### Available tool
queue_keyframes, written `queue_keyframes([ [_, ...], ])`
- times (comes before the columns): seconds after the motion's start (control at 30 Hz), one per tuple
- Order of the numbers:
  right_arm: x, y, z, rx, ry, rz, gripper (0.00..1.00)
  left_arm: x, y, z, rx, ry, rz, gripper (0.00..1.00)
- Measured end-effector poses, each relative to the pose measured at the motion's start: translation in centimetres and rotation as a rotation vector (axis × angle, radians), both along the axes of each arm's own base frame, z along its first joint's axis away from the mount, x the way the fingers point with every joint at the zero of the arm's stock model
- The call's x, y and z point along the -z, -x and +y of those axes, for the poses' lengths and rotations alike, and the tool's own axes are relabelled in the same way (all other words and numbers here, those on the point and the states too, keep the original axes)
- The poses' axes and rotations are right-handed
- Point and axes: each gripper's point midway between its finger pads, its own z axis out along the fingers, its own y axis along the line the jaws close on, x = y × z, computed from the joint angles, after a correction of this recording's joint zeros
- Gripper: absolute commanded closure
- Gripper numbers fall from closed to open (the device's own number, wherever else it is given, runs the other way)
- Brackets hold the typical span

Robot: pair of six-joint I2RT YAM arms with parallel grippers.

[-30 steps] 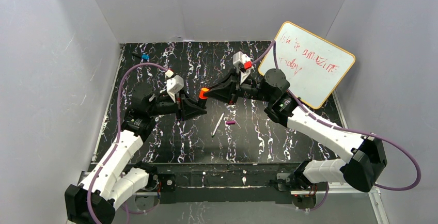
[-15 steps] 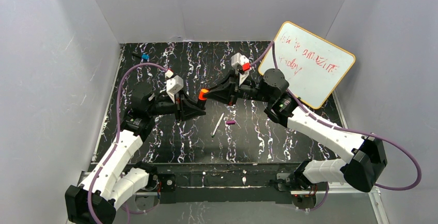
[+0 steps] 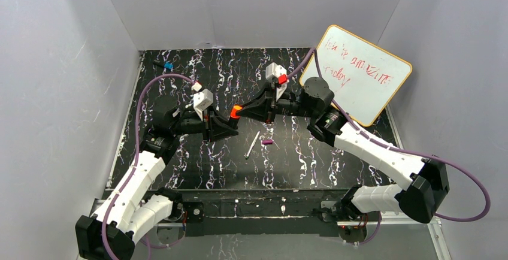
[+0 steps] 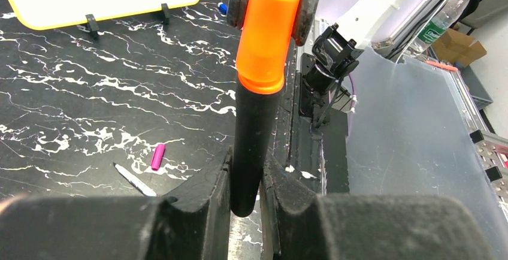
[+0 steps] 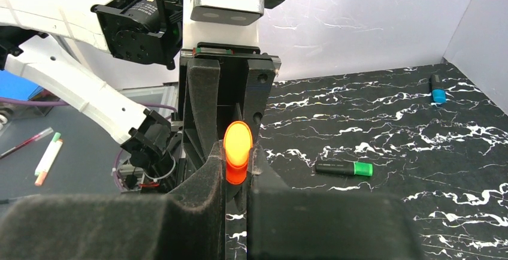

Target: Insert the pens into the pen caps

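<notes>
At the far left rear of the table (image 3: 180, 164) lies a blue-ended marker (image 3: 167, 66), well apart from both arms. Toward the middle, the left pincer (image 3: 229, 123) is held above the table. In its wrist view the two fingers (image 4: 203, 200) are pressed against the lower barrel of the black marker (image 4: 251, 134), which stands up between them. The orange cap (image 4: 268, 32) sits on the top end of that marker, its rim meeting the black barrel at a slight tilt. How far the tip is in cannot be told.

The right pincer (image 3: 241, 111) meets the left one tip to tip over the table's middle. In its own wrist view it pinches the orange cap (image 5: 237, 146) from both sides.

A green-ended marker (image 5: 344, 168) lies flat on the table beyond and to the side of that pincer, apart from it. Just nearer than the joined pincers, the white pen (image 3: 252, 145) lies on the table with the purple cap (image 3: 267, 142) just beside it, neither touched by a pincer. At the far right a whiteboard (image 3: 359, 74) leans by the wall.
</notes>
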Motion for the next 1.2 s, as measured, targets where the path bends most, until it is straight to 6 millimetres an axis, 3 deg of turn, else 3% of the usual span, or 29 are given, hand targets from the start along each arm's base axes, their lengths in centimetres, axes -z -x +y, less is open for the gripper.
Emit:
queue_keyframes([
  [1.2,0.70,0.17,0.26,-0.008,-0.012,-0.006,0.99,0.25,0.08,0.16,-0.001,-0.007,0.011,1.00],
])
